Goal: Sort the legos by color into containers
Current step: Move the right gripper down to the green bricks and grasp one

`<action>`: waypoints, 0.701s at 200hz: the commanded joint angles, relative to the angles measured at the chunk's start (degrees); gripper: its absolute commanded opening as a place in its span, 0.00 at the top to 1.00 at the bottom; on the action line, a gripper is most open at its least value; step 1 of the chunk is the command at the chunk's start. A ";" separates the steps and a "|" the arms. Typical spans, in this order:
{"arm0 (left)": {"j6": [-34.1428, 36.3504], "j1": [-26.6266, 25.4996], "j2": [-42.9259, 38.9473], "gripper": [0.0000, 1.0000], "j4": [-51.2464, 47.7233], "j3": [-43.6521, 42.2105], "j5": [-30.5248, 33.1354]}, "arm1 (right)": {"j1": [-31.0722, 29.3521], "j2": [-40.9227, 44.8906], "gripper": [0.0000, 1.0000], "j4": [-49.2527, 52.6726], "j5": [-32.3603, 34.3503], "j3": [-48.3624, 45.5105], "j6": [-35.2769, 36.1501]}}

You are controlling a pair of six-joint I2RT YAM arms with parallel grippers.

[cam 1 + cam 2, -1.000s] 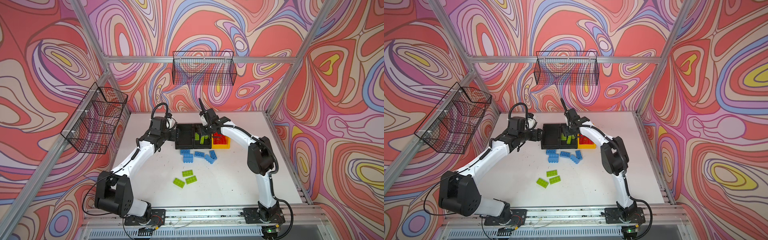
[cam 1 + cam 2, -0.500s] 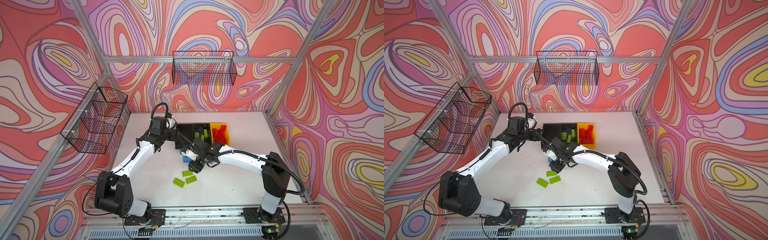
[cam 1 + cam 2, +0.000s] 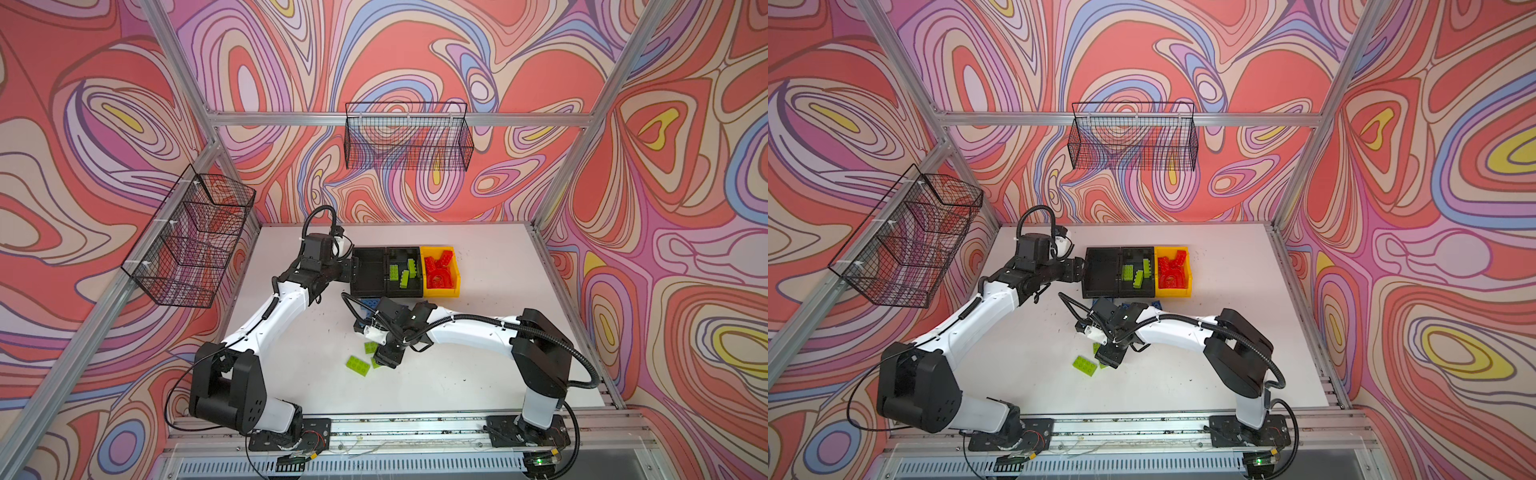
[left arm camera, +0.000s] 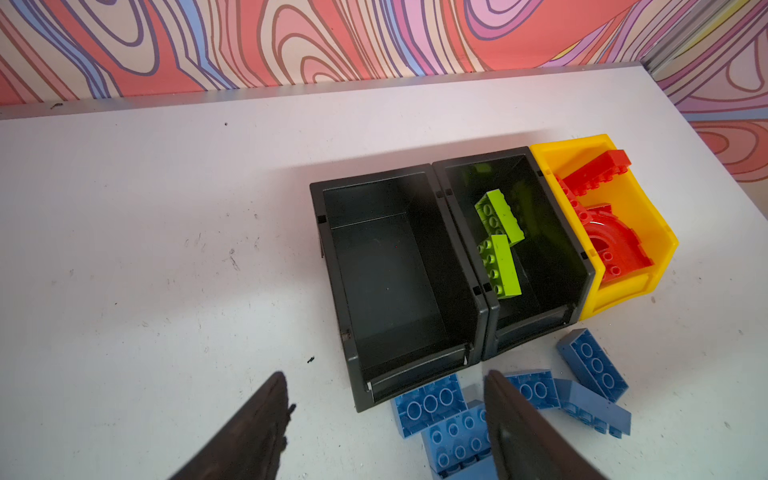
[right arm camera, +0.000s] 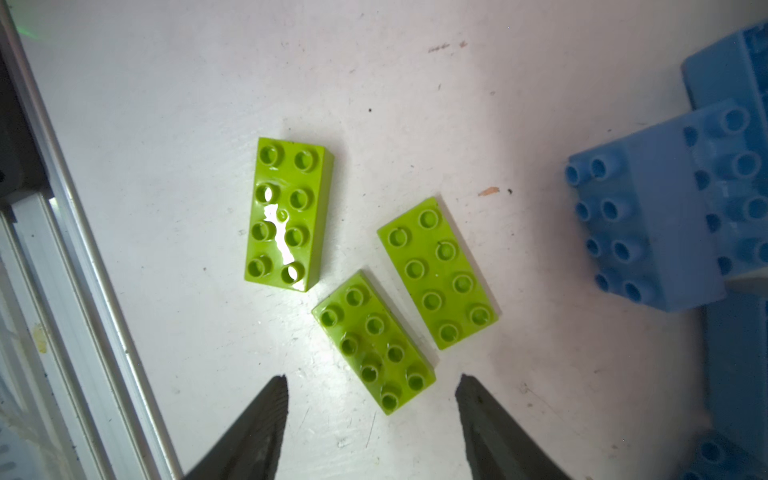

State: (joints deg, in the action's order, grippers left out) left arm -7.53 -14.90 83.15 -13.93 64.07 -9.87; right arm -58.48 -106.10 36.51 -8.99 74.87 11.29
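Three containers stand in a row: an empty black bin [image 4: 374, 174], a black bin [image 4: 482, 154] holding lime legos [image 4: 498, 220], and a yellow bin [image 4: 660, 249] holding red legos [image 3: 438, 270], among them an arch [image 4: 615, 249]. Blue legos [image 4: 430, 403] lie in front of the bins. Three lime legos [image 5: 289, 214] [image 5: 442, 272] [image 5: 374, 345] lie on the table; my right gripper [image 5: 372, 377] hovers open over the nearest. In both top views it [image 3: 384, 357] [image 3: 1108, 357] points down there. My left gripper [image 4: 386, 374] [image 3: 349, 266] stands open and empty by the empty bin's corner.
Black wire baskets hang on the back wall [image 3: 407, 141] and the left wall [image 3: 191, 237]. The metal front rail [image 5: 83, 291] runs close to the lime bricks. The white table [image 3: 498, 270] extends right of the yellow bin.
My right arm swung from over the bins down to the lime bricks near the table's front, its jaws spreading a little wider. The left arm stayed still.
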 commanded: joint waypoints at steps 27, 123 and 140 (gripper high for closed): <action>0.76 0.48 -0.66 0.23 -0.66 1.34 0.25 | -0.76 -3.75 0.32 -0.94 0.51 -0.83 4.70; 0.54 0.48 -0.48 0.23 -0.72 1.38 0.01 | -1.04 -4.82 0.32 -4.26 0.32 -3.19 5.25; 0.59 0.48 -0.32 0.23 -0.72 1.41 -0.07 | -1.27 -5.05 0.32 -4.42 -0.28 -3.54 4.82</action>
State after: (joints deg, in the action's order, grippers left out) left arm -7.49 -14.90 83.15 -13.93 64.07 -9.89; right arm -59.02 -109.58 32.93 -8.45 72.64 15.00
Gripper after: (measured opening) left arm 0.766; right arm 0.681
